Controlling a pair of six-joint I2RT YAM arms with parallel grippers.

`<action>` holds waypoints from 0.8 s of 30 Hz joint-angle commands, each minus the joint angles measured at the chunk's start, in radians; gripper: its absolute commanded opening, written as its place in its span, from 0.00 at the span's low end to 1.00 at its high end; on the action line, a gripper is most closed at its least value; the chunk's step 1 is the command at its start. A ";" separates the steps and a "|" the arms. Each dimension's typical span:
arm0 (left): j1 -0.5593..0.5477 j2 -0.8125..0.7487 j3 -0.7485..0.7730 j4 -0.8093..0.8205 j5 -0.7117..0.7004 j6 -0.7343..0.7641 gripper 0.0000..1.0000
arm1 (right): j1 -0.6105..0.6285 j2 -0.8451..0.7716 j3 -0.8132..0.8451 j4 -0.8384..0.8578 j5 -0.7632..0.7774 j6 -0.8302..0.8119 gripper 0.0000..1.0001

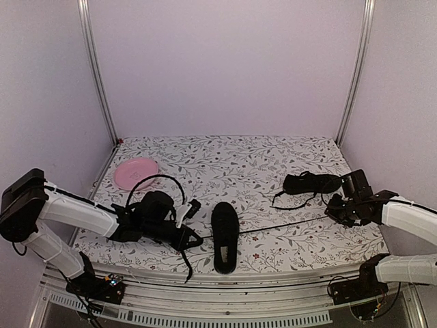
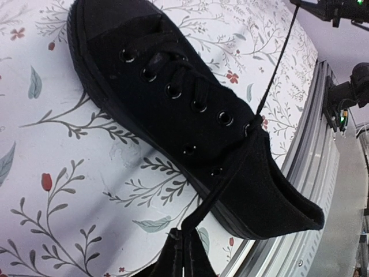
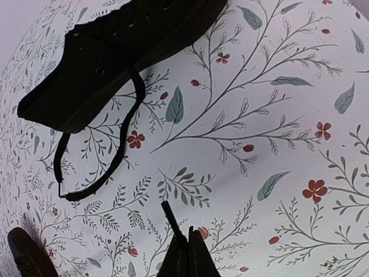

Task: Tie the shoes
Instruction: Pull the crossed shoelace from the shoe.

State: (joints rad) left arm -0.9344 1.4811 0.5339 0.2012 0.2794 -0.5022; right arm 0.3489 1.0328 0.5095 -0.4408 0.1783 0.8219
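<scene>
At 9 o'clock of the near shoe point(image 1: 225, 236), the left gripper point(image 1: 194, 237) is closed, its fingertips pinching a short lace point(image 2: 195, 213) that runs straight up to the top eyelets of that shoe, just beside it. The near shoe lies along the 12-to-6 line close to the front edge of the floral table point(image 1: 239, 154). From the same eyelets a taut lace point(image 1: 280, 225) stretches toward 3 o'clock to the right gripper point(image 1: 332, 212), well apart from the shoe. Its fingers are pressed together on the lace, with the tip poking out beside them in the right wrist view. Near that gripper, at about its 10 o'clock, the far shoe point(image 1: 311, 182) lies on its side with a loose lace point(image 3: 125, 138) looping over the cloth. A pink plate point(image 1: 135, 173) sits at 11 o'clock of the left gripper, apart from both shoes.
</scene>
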 commanded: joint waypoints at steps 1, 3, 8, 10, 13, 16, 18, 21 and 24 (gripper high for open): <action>-0.011 0.008 -0.001 -0.066 -0.065 -0.001 0.00 | -0.106 -0.019 -0.005 -0.005 -0.006 -0.077 0.02; -0.011 0.024 -0.002 -0.074 -0.092 -0.013 0.00 | -0.117 -0.006 -0.029 0.026 -0.042 -0.078 0.02; -0.011 0.026 -0.020 -0.072 -0.140 -0.050 0.00 | -0.123 0.036 -0.095 0.088 -0.089 -0.045 0.02; -0.011 0.026 -0.025 -0.074 -0.151 -0.056 0.00 | -0.125 0.045 -0.109 0.105 -0.095 -0.039 0.02; -0.010 0.027 -0.024 -0.071 -0.151 -0.061 0.00 | -0.128 0.048 -0.110 0.110 -0.100 -0.038 0.02; -0.010 0.003 -0.017 -0.011 -0.107 -0.047 0.00 | -0.128 0.024 -0.062 0.108 -0.125 -0.057 0.02; -0.010 -0.023 0.001 0.041 -0.075 -0.035 0.00 | -0.121 -0.003 -0.008 0.129 -0.178 -0.089 0.02; -0.012 -0.057 0.037 0.117 -0.055 -0.016 0.00 | -0.035 -0.003 0.112 0.156 -0.212 -0.101 0.02; -0.012 -0.065 0.058 0.147 -0.077 0.012 0.00 | 0.123 0.072 0.288 0.152 -0.161 -0.099 0.02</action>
State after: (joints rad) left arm -0.9413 1.4494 0.5468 0.2592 0.2115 -0.5346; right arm 0.3115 1.0527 0.5922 -0.3450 -0.0113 0.7475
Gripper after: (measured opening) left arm 0.004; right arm 0.022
